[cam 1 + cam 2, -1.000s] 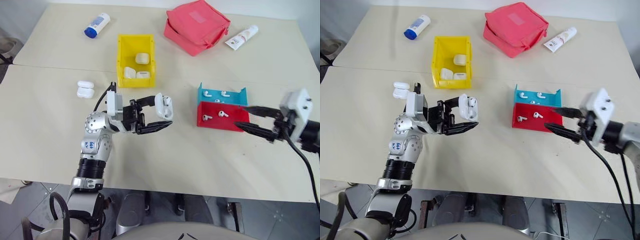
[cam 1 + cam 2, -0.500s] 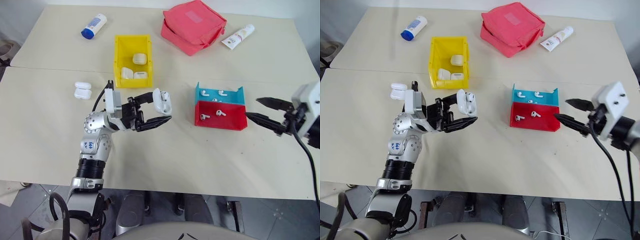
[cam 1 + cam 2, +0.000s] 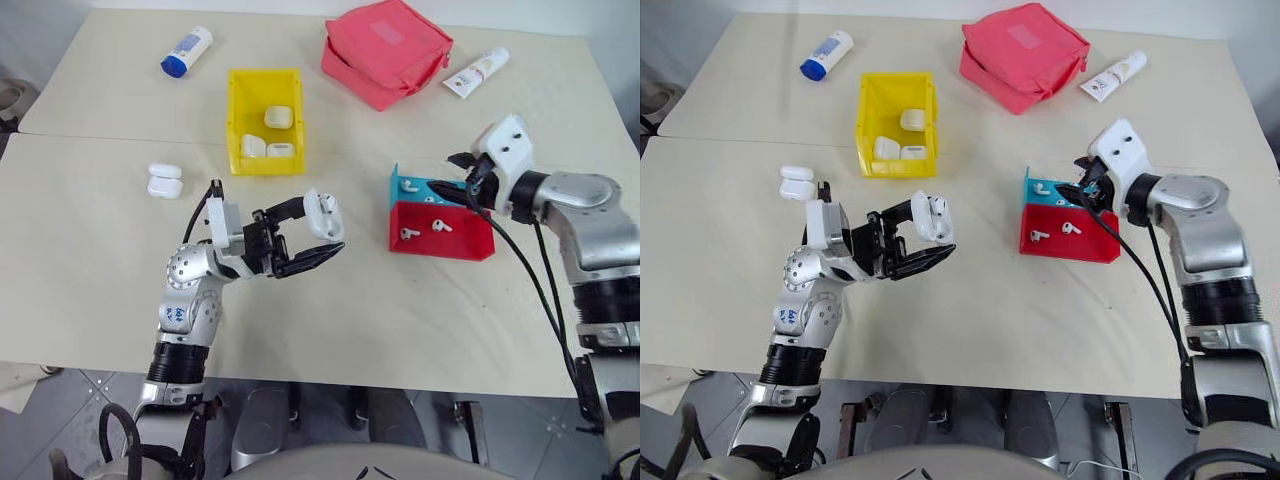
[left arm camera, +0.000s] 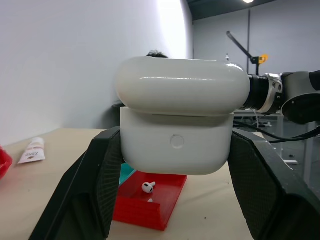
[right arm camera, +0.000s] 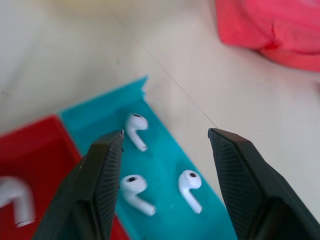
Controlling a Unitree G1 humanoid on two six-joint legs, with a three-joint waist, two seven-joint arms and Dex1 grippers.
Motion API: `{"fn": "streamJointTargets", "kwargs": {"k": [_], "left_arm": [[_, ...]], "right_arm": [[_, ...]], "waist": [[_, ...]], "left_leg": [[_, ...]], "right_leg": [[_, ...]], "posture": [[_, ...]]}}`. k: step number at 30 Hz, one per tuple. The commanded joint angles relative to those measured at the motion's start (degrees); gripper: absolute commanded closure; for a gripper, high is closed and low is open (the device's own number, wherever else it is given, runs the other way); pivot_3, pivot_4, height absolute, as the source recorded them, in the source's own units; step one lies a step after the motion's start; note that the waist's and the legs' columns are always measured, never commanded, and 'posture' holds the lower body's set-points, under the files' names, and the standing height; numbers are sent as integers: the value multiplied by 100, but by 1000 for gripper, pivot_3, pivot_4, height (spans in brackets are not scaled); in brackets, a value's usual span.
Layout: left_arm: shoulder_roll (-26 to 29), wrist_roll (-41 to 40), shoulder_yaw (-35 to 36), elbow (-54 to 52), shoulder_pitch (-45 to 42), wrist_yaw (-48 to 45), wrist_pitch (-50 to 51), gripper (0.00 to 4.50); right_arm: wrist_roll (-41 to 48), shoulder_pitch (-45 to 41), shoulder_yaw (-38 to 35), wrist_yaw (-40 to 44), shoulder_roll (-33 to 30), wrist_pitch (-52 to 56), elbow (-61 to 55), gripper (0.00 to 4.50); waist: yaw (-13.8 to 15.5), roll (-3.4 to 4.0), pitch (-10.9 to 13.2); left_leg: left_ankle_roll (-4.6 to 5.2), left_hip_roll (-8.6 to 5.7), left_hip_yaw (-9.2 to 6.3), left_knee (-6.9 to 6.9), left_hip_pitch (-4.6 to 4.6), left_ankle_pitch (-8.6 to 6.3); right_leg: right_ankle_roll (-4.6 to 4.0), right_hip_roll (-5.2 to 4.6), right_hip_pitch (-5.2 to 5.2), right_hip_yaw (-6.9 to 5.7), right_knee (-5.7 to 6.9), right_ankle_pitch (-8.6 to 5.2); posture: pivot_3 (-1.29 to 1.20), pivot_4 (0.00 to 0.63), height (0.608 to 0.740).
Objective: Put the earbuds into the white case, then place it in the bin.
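Right claw (image 5: 165,145) now above blue-tray earbuds (image 5: 189,183) (fingers apart)

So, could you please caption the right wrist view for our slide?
Open right gripper poised over three earbuds in the blue tray.

The right gripper (image 3: 458,177) covers part of the small blue plastic tray (image 3: 479,188), so the tiny glossy white earbuds (image 5: 190,183) there can't be counted from the head views. In the red plastic tray (image 5: 35,150) one earbud is cut off at the picture's edge. Black fingers (image 4: 100,175) hide the glossy white case's (image 4: 177,122) sides.
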Motion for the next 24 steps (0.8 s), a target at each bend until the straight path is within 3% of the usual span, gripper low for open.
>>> {"fn": "streamJointTargets", "kwargs": {"k": [1,17,24], "left_arm": [[48,26,29,-420,182,147,-89,1714],[99,14,-32,-613,354,413,-62,1714],[118,40,3,-477,215,435,-66,1714]], "right_arm": [[-206,-239,95,214,70,-424,302,1691],[-458,-175,277,947,139,-763,401,1691],[-639,-736,406,858,430,-641,762,1691]], "waist": [[7,0,0],[-12,2,-1],[-76,2,-1]], "left_leg": [[0,-1,-1,0,0,0],[0,1,-1,0,1,0],[0,1,0,0,1,0]], "right_leg": [[0,-1,0,0,1,0],[0,-1,2,1,1,0],[0,-1,1,1,1,0]], "posture": [[0,150,740],[0,150,740],[0,150,740]]}}
